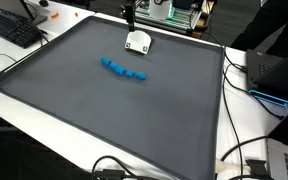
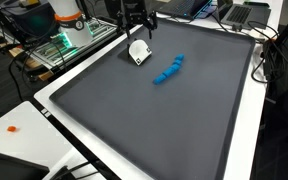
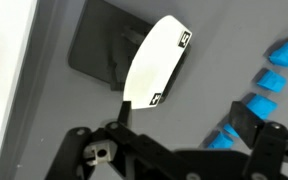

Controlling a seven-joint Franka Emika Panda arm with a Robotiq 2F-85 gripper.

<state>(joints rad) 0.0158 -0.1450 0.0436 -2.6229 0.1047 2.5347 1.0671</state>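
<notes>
White card (image 3: 156, 60) sits beneath our jaws, which we hold spread apart; blue blocks (image 1: 123, 70) lie near on the grey surface (image 1: 104, 120).

The white piece (image 3: 156, 62) just ahead of the fingers (image 3: 246, 120) looks like smooth plastic or coated card, honestly can't tell which. It's got a soft sheen and small black printed marks near its edges. The mat (image 3: 214, 40) under it is dark grey and totally matt, kinda rubbery or cloth-like, with no glare anywhere. Out past the finger on that side, the blue blocks (image 3: 264, 82) look like hard, smooth plastic. The gripper (image 3: 184, 112) itself is black and matt, either plastic or coated metal. In an exterior view, the table (image 1: 44, 120) around the mat is white, smooth and slightly glossy.
</notes>
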